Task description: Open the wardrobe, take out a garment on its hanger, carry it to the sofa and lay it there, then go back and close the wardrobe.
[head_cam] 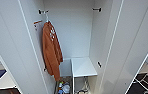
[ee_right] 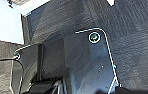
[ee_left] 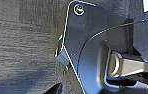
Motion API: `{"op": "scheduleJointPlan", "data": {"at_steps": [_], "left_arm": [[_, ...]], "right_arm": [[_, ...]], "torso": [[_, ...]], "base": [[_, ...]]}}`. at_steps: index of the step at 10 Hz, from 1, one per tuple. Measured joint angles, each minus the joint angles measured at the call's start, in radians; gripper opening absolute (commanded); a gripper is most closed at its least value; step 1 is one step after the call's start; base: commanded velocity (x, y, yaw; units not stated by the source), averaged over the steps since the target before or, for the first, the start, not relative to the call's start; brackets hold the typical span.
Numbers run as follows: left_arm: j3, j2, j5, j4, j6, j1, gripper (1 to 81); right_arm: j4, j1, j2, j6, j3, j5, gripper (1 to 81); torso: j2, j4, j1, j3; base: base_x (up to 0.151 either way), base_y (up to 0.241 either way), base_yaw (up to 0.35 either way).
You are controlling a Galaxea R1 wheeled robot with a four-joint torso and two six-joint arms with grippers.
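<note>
Wardrobe (head_cam: 80,32): seen in the head view with both doors swung wide open, the white inside fully exposed.
Left door (head_cam: 12,47): stood open, its inner face running down toward the lower edge of the view.
Right door (head_cam: 130,45): stood open on the opposite side.
Rail fittings: a dark bracket (head_cam: 41,11) is fixed high on the left inner wall and another (head_cam: 97,9) high on the right inner wall.
Orange top (head_cam: 51,51): hung high against the left inner wall just below the left bracket; white print is seen near its shoulder, and its hem reaches down to about shelf level.
Black garment and its hanger: nothing black can be made out on the wardrobe's hanging space.
Shelf (head_cam: 83,67): a white board set low at the right side of the wardrobe, nothing lying on it.
Wardrobe floor: small items (head_cam: 63,87), too blurred to be named, are gathered below the orange top.
Carpet (ee_left: 20,45): dark grey, seen in both wrist views beneath the arms.
Left fingers: their opening cannot be told.
Right fingers: their opening cannot be told.
</note>
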Motion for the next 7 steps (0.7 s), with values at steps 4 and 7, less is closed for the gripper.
{"op": "scheduleJointPlan", "data": {"at_steps": [4, 7], "left_arm": [[0.013, -0.018, 0.061, -0.408, 0.414, -0.041, 81.1], [0.113, -0.095, 0.041, -0.791, 0.759, -0.062, 81.1]], "right_arm": [[0.066, 0.050, -0.139, 0.001, 0.153, -0.004, 81.1], [0.132, 0.107, -0.211, 0.001, 0.209, -0.011, 81.1]], "torso": [[0.000, 0.000, 0.000, 0.000], [0.000, 0.000, 0.000, 0.000]], "base": [[0.000, 0.000, 0.000], [0.000, 0.000, 0.000]]}}
